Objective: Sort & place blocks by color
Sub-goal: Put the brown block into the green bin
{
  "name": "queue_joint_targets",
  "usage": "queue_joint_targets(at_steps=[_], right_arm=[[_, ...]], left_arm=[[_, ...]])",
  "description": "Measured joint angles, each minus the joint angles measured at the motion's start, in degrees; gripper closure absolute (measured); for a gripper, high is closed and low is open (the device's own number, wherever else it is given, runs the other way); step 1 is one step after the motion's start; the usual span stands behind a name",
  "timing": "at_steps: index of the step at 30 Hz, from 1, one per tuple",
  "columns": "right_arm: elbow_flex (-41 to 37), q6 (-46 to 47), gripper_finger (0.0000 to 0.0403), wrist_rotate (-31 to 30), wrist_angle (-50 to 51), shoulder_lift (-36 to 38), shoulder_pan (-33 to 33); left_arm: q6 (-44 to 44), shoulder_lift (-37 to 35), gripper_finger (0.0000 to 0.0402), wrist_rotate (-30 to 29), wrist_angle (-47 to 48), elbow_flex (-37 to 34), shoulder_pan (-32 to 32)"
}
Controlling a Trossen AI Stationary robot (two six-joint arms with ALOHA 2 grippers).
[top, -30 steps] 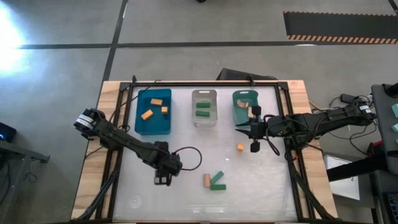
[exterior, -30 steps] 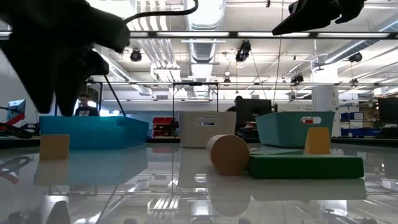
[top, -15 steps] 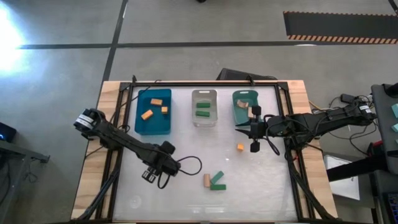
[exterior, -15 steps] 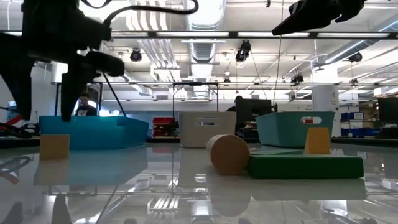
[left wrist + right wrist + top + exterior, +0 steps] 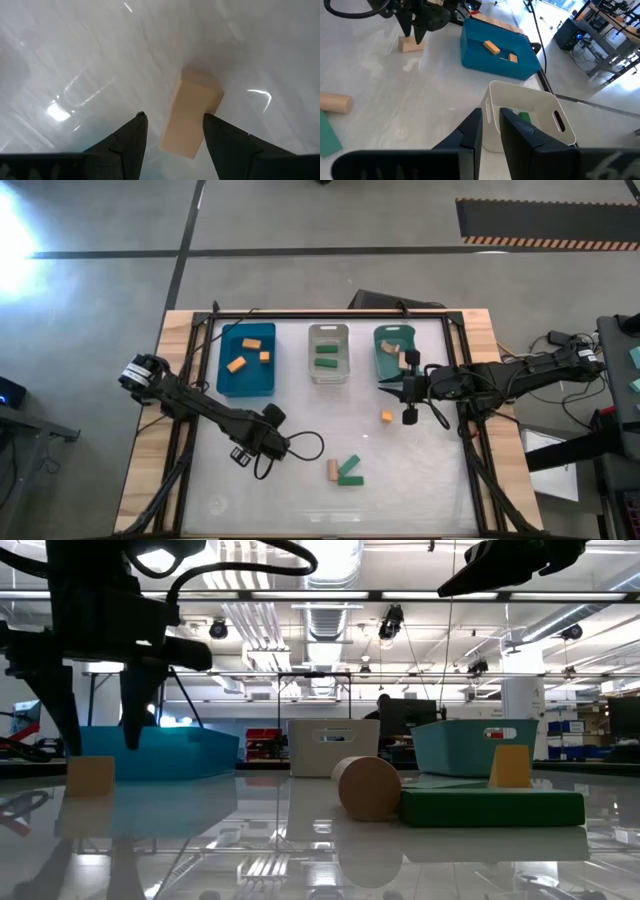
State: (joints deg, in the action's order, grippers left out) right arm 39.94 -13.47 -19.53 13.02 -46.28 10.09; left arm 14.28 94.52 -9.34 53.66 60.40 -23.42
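Left wrist view: left claw (image 5: 172, 131) spread wide around a smooth pale tan block (image 5: 192, 112) on glossy table (image 5: 75, 55).

Left pincer (image 5: 240, 457) low near front-left; right pincer (image 5: 407, 390) seemingly beside orange block (image 5: 386, 417).

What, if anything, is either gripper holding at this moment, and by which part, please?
Nothing is held. The left gripper hangs open above the pale tan wooden block, fingers straddling it without touching. The right gripper is empty beside the teal plastic bin.
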Motion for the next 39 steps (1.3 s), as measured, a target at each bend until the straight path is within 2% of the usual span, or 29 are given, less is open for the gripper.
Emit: queue_joint_targets(at_steps=[9, 14, 22, 33, 39], right_arm=[[0.0, -0.02, 0.0346, 0.0, 0.13, 0.0, 0.02], [0.0, -0.02, 0.0346, 0.0, 0.17, 0.0, 0.01], [0.0, -0.07, 0.0346, -0.01, 0.17, 0.0, 0.0], [0.0, -0.07, 0.0346, 0.0, 0.17, 0.0, 0.02], [0.0, -0.07, 0.0346, -0.02, 0.17, 0.0, 0.02]], left_arm=[[-0.04, -0.09, 0.0224, 3.29, -0.6, -0.53, 0.17], [-0.49, -0.8, 0.0224, 3.22, -0.87, -0.43, 0.36], [-9.54, -0.81, 0.0222, 3.17, -0.66, -0.54, 1.24], [-12.32, -0.81, 0.0154, 3.15, -0.41, -0.55, 1.29], [-10.96, -1.65, 0.0146, 2.75, 2.27, 2.16, 1.31]])
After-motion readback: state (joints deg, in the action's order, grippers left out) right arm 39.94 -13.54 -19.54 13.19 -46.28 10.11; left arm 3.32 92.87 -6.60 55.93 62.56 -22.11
